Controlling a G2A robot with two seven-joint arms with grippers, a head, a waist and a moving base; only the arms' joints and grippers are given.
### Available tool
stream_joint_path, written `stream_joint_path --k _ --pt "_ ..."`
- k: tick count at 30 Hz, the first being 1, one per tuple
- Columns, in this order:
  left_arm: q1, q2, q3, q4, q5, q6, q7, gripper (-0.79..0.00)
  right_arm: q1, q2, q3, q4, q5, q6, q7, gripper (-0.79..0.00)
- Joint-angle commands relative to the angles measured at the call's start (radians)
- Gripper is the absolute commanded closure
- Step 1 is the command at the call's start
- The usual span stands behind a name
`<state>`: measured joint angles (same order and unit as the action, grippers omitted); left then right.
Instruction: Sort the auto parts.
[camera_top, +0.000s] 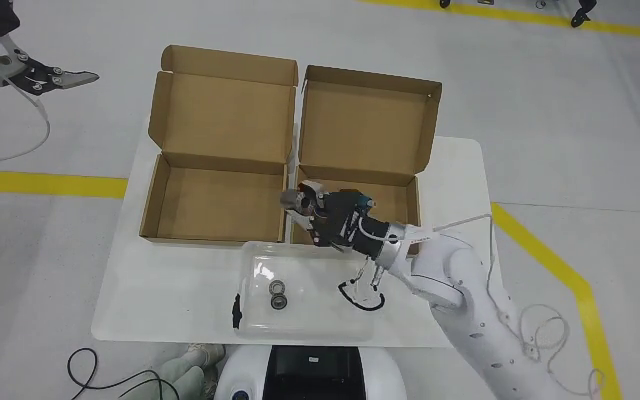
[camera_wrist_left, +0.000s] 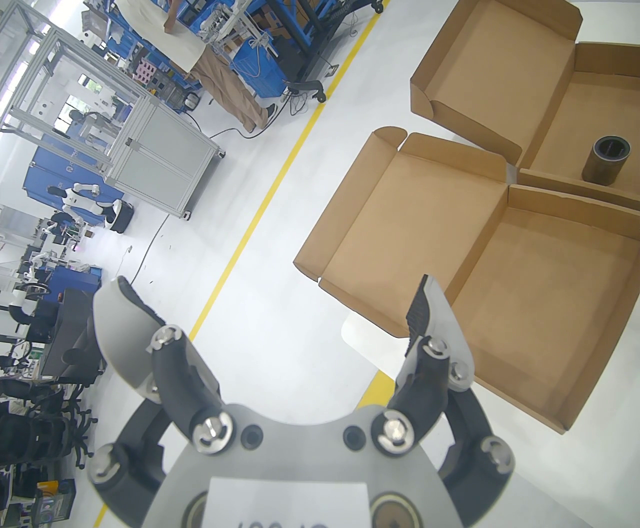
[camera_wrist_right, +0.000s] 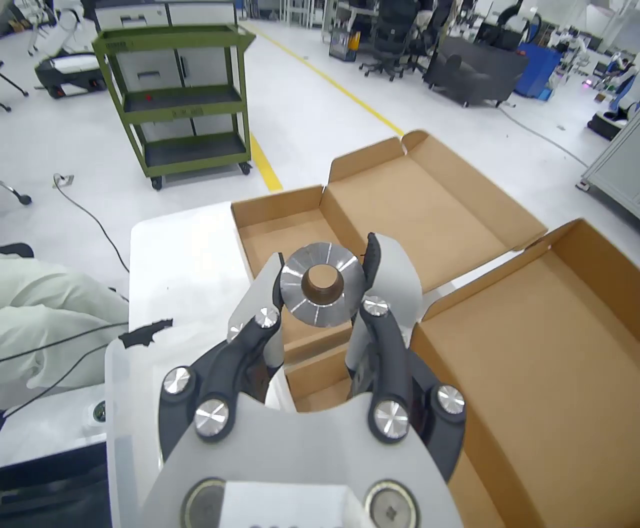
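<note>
Up top, the right gripper (camera_top: 303, 201) is squeezing a round silver part (camera_top: 290, 199) over the left edge of the right brown box (camera_top: 405, 205), and two small rings (camera_top: 279, 294) are lying in the clear tray (camera_top: 330, 295). From the left wrist, the left gripper (camera_wrist_left: 272, 285) is hanging wide open over the floor (camera_wrist_left: 280, 125), and a dark tube (camera_wrist_left: 605, 162) is standing in that box. From the right wrist, the part is showing a hole in its middle.

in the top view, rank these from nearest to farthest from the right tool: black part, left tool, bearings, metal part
1. Metal part: clamped in the right tool itself.
2. Bearings: inside the clear tray, on the robot's side of the tool.
3. Black part: at the tray's left edge, just past the bearings.
4. Left tool: open, farthest by a wide margin, off to the far left.
</note>
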<state>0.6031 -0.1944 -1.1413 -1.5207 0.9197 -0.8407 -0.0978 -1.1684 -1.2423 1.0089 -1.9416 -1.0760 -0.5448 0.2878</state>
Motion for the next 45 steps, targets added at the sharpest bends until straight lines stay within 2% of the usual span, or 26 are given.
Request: stream_joint_path --k 1,8,13,19,20,24,27,33,39,45 --pt "0.000 0.000 0.000 0.000 0.000 0.000 0.000 -0.785 0.007 -0.002 0.012 0.016 0.024 -0.010 -0.065 0.000" --pt "0.000 0.000 0.000 0.000 0.000 0.000 0.000 -0.785 0.011 -0.011 0.007 0.155 0.026 -0.082 -0.348 0.000" --pt "0.000 0.000 0.000 0.000 0.000 0.000 0.000 -0.785 0.022 -0.021 -0.016 0.231 0.021 -0.100 -0.476 0.000" --pt "0.000 0.000 0.000 0.000 0.000 0.000 0.000 -0.785 0.034 -0.030 -0.029 0.253 -0.045 -0.132 -0.672 0.000" --pt "0.000 0.000 0.000 0.000 0.000 0.000 0.000 -0.785 0.033 -0.032 -0.034 0.249 -0.063 -0.149 -0.740 0.000" --pt "0.000 0.000 0.000 0.000 0.000 0.000 0.000 -0.785 0.039 -0.037 -0.049 0.255 -0.137 -0.176 -0.880 0.000" --pt "0.000 0.000 0.000 0.000 0.000 0.000 0.000 -0.785 0.041 -0.043 -0.073 0.253 -0.180 -0.182 -0.957 0.000" --pt "0.000 0.000 0.000 0.000 0.000 0.000 0.000 -0.785 0.105 -0.057 -0.107 0.328 -0.232 -0.294 -1.235 0.000" --pt "0.000 0.000 0.000 0.000 0.000 0.000 0.000 -0.785 0.150 -0.065 -0.154 0.385 -0.174 -0.274 -1.290 0.000" --pt "0.000 0.000 0.000 0.000 0.000 0.000 0.000 -0.785 0.160 -0.056 -0.165 0.422 -0.201 -0.249 -1.314 0.000"
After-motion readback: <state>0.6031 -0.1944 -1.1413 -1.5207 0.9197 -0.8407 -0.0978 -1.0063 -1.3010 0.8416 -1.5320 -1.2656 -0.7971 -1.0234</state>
